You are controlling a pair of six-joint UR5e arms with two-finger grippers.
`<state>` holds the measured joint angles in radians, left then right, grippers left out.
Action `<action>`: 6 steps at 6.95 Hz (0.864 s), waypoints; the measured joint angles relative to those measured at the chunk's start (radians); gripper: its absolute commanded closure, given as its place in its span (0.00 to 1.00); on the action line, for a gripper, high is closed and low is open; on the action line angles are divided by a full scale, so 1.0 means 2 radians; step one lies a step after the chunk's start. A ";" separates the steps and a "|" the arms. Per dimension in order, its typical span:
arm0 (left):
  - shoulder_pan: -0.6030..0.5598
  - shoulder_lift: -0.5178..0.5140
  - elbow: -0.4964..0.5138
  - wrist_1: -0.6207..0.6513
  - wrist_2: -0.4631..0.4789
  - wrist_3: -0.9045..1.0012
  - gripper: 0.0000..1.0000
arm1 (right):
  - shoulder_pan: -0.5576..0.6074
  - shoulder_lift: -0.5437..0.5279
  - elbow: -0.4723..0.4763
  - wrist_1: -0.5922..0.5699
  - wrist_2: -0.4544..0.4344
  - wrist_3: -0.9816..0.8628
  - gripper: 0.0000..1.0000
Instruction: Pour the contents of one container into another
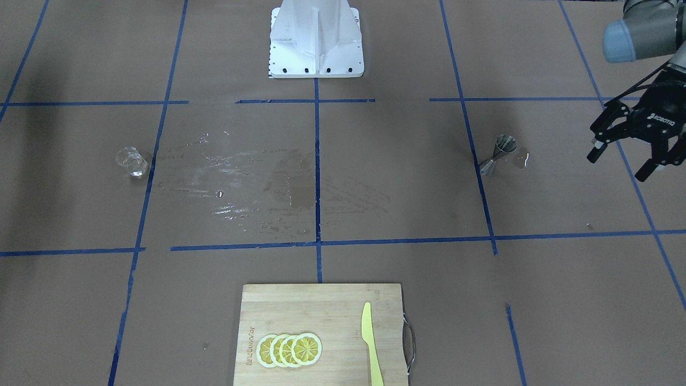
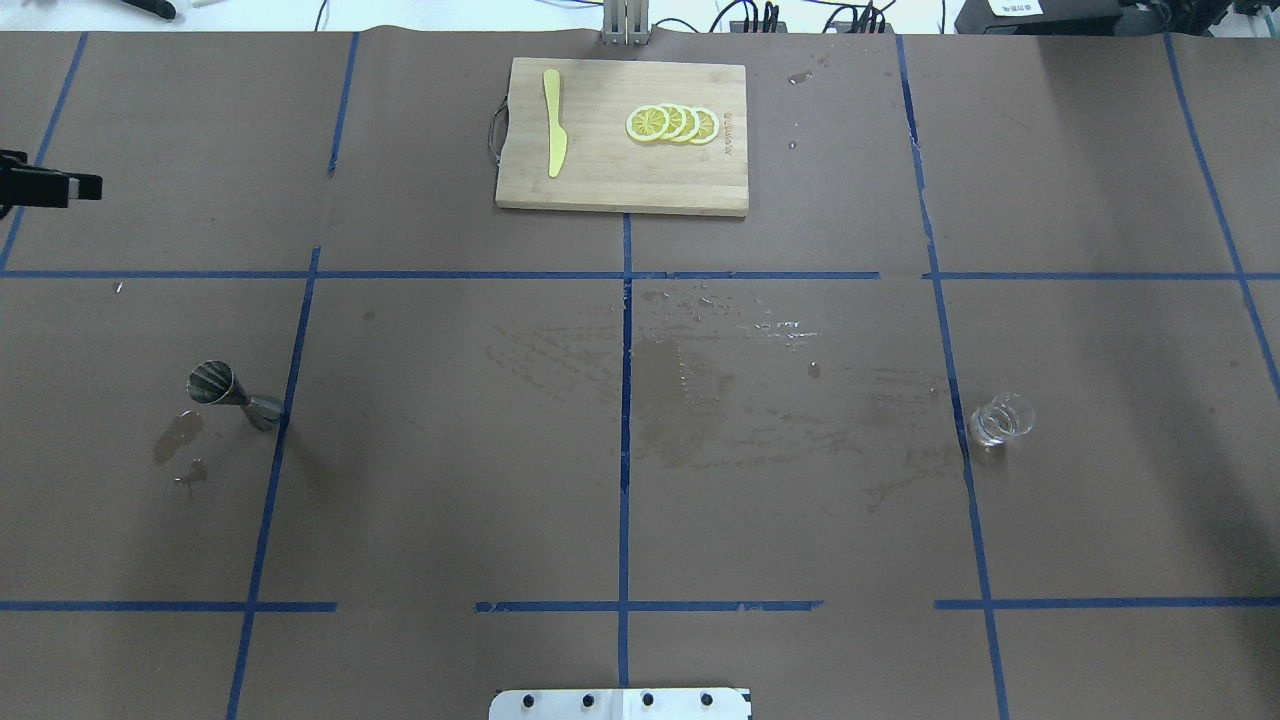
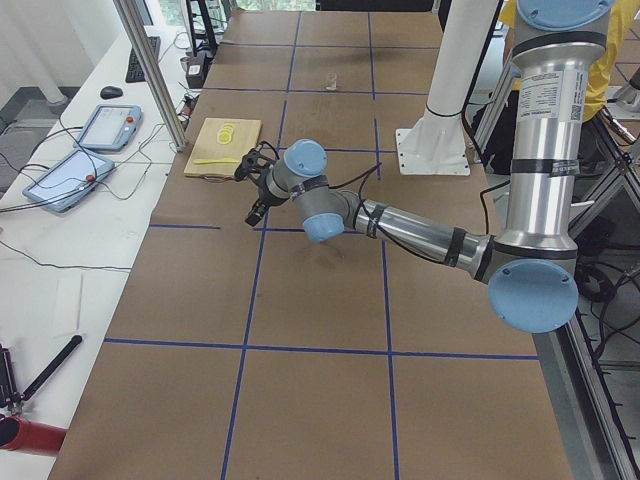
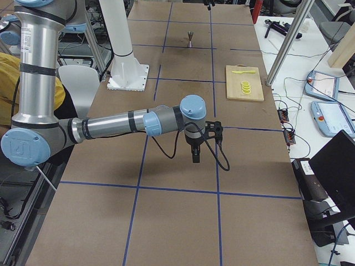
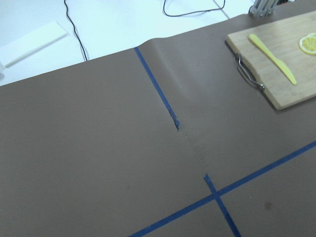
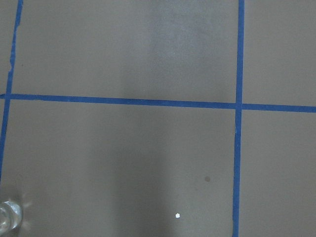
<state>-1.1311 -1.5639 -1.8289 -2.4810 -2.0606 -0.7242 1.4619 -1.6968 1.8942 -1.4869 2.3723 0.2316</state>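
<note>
The clear glass cup (image 1: 132, 162) stands upright on the brown table on my right side and shows again in the overhead view (image 2: 1000, 418) and at the bottom-left corner of the right wrist view (image 6: 10, 218). The silver hourglass jigger (image 1: 498, 155) stands upright on my left side (image 2: 225, 393). My left gripper (image 1: 619, 165) hovers open and empty, outboard of the jigger and apart from it. My right gripper (image 4: 195, 148) points down over bare table and shows only in the exterior right view, open and empty.
A wooden cutting board (image 2: 620, 180) with lemon slices (image 2: 672, 123) and a yellow knife (image 2: 553, 122) lies at the far middle edge. Wet smears (image 2: 720, 390) cover the table's centre, and a small puddle (image 2: 178, 436) lies beside the jigger. The white robot base (image 1: 316, 37) stands at the near edge.
</note>
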 measured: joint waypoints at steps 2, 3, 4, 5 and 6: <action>0.080 0.031 -0.018 -0.055 0.122 -0.080 0.00 | -0.001 0.002 -0.002 0.001 0.000 0.000 0.00; 0.130 0.049 -0.032 -0.063 0.202 -0.098 0.00 | -0.001 0.003 -0.003 0.001 0.001 0.000 0.00; 0.197 0.061 -0.043 -0.065 0.314 -0.120 0.00 | -0.002 0.004 -0.003 0.001 0.002 0.000 0.00; 0.253 0.069 -0.049 -0.066 0.407 -0.144 0.01 | -0.005 0.005 -0.003 0.001 0.004 0.000 0.00; 0.303 0.077 -0.051 -0.065 0.499 -0.169 0.00 | -0.009 0.005 -0.003 0.000 0.008 0.000 0.00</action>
<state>-0.5246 -1.4108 -1.9307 -2.6119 -1.0634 -1.0614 1.4437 -1.6867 1.8885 -1.4862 2.3882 0.2318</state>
